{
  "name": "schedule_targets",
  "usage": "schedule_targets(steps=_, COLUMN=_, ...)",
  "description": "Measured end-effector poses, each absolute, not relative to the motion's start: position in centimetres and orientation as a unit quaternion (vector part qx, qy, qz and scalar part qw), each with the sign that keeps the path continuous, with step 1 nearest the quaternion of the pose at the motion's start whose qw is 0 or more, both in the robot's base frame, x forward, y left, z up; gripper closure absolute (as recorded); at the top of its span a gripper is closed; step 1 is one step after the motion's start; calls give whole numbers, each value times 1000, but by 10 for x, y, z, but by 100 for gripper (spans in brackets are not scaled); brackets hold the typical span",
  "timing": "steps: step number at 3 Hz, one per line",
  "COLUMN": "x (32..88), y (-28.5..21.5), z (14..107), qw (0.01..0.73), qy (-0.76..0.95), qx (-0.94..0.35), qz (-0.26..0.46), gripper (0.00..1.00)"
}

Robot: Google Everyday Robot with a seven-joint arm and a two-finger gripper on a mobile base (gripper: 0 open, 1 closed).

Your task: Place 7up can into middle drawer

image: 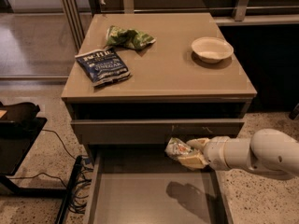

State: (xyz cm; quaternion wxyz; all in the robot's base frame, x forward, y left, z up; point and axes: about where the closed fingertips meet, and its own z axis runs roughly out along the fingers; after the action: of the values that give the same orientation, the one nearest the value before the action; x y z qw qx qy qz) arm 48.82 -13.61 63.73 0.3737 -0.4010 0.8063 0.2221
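My gripper [190, 154] comes in from the right on a white arm and is shut on the 7up can [178, 149], a small dented silvery can with green print. It holds the can in the air above the back of the open middle drawer [140, 195], a wide grey-brown tray with a flat floor pulled out below the cabinet. The can's shadow falls on the drawer floor to the right of the middle. The can touches nothing but the gripper.
Above the open drawer is a closed drawer front [121, 130] with pale scratches. On the cabinet top [163, 73] lie a dark blue chip bag [103, 66], a wrinkly green snack bag [128, 36] and a pale bowl [211, 49]. Cables and a black stand [18, 139] are at the left.
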Motion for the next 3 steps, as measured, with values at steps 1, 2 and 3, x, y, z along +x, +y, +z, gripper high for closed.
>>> schedule_targets(steps=1, x=489, y=-140, z=598, qw=334, qy=819, qx=-413, qz=218, gripper=100)
schedule_targets(steps=2, x=489, y=-140, z=598, qw=334, qy=819, qx=-413, qz=218, gripper=100)
schedule_targets(steps=3, x=490, y=-129, z=581, qw=331, qy=819, qx=-402, qz=241, gripper=100)
